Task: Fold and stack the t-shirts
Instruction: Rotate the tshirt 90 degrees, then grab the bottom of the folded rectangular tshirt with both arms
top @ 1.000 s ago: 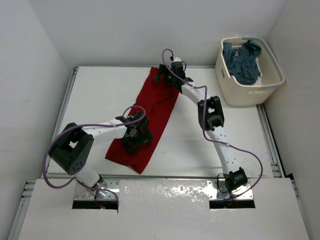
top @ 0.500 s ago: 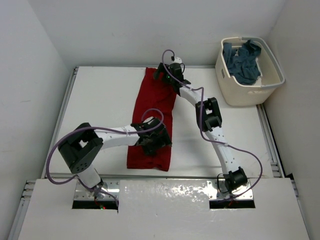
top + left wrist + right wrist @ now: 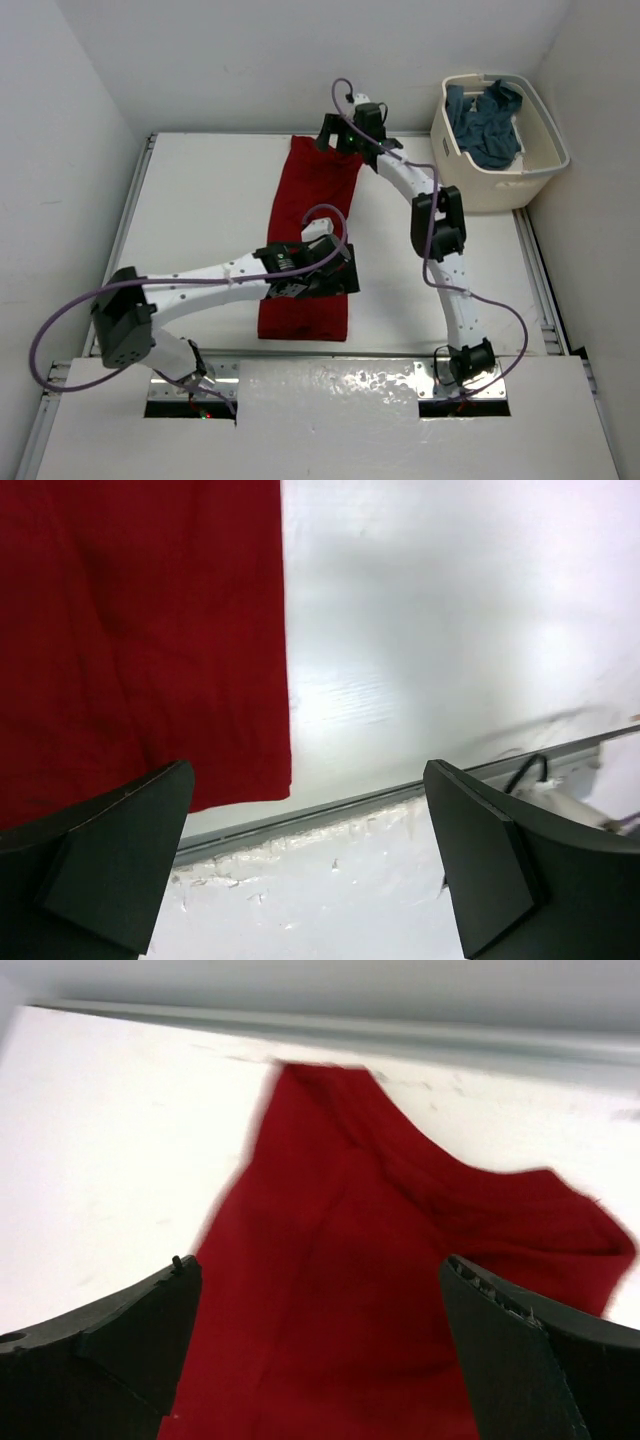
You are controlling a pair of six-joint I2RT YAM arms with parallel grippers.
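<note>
We are looking down on a white table (image 3: 200,220) on which the plain red cloth t-shirt (image 3: 305,200) is lying as a long, narrow strip. It is running from the far edge of the table toward the near edge, roughly midway between the two sides.

The left gripper (image 3: 322,274) is reaching across the near end of the strip, and its arm is crossing over the cloth there. In the left wrist view its jaws are standing wide apart with nothing clamped between them (image 3: 310,870). The red t-shirt (image 3: 140,630) is showing a straight side edge and a square corner, ending just short of the rail along the table's near edge.

The right gripper (image 3: 338,140) is hanging over the far end of the strip. In the right wrist view its jaws are likewise standing wide apart and gripping nothing (image 3: 320,1350). Beneath them the red t-shirt (image 3: 380,1310) is lying rumpled, its end pointing at the far rail.

At the far right corner, the cream perforated plastic laundry basket (image 3: 480,190) is holding the slate blue-grey cloth t-shirt (image 3: 485,125), which is sitting bunched inside, well apart from the red one.
</note>
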